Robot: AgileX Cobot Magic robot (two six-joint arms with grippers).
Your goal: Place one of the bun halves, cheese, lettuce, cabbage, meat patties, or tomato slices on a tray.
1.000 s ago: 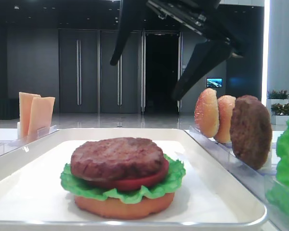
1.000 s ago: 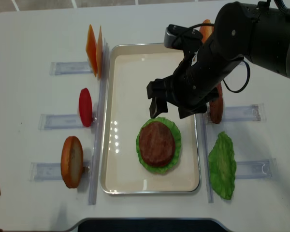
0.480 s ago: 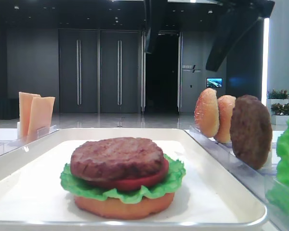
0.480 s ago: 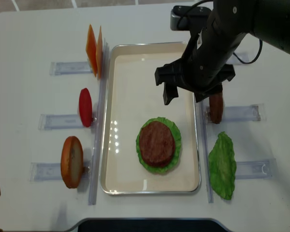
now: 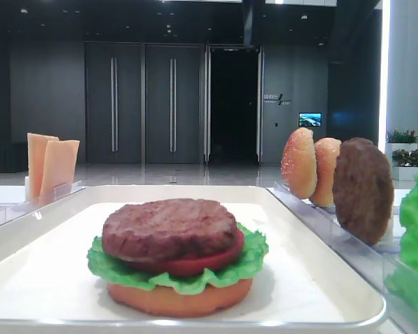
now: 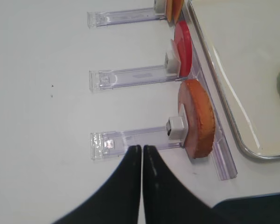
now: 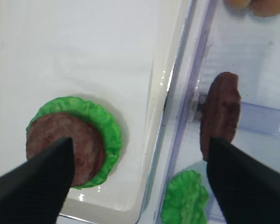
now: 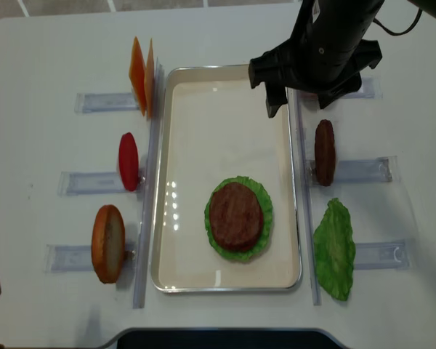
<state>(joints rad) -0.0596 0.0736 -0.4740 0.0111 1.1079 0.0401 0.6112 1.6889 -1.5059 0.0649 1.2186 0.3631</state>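
- Exterior high view: we see the tray on the white bench, carrying a stack of bun half, lettuce, tomato and meat patty.
- Right claw hangs spread wide and empty above the tray's far right rim.
- Left claw is pinched closed, empty, beside a standing bun half.
- A second patty stands right of the tray.
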